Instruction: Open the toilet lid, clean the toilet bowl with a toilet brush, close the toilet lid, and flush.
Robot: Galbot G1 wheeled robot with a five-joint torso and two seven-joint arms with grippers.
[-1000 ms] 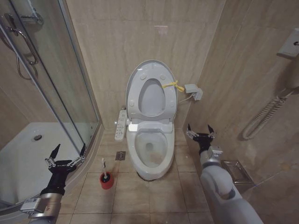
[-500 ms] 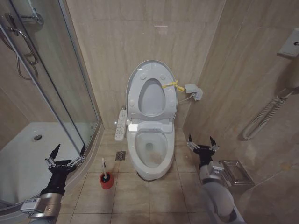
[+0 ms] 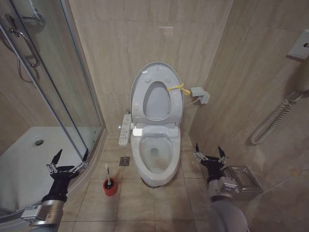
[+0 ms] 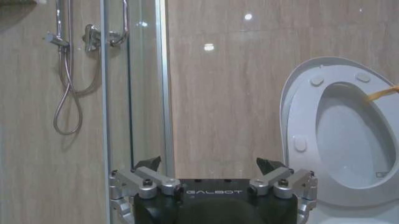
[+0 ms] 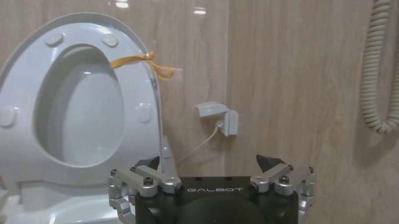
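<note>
The toilet lid (image 3: 157,102) stands raised against the wall, with the seat ring up against it and a yellow strap (image 3: 177,89) on its right edge. Below it the toilet bowl (image 3: 155,155) lies open. The toilet brush (image 3: 107,172) stands in its red cup holder (image 3: 110,188) on the floor left of the bowl. My left gripper (image 3: 72,154) hangs open beside the shower edge, left of the brush. My right gripper (image 3: 208,150) is open, low, right of the bowl. Both wrist views show the lid (image 4: 346,135) (image 5: 78,116) beyond open, empty grippers (image 4: 209,162) (image 5: 209,161).
A glass shower enclosure (image 3: 72,87) with a white tray (image 3: 29,159) fills the left side. A control panel (image 3: 125,129) hangs left of the toilet, with a floor drain (image 3: 124,161) below. A wall box (image 3: 199,93), a coiled cord (image 3: 273,121) and a metal dish (image 3: 244,178) line the right wall.
My right arm has drawn back and down, away from the toilet; its gripper stays open. The left arm, lid and brush have not moved.
</note>
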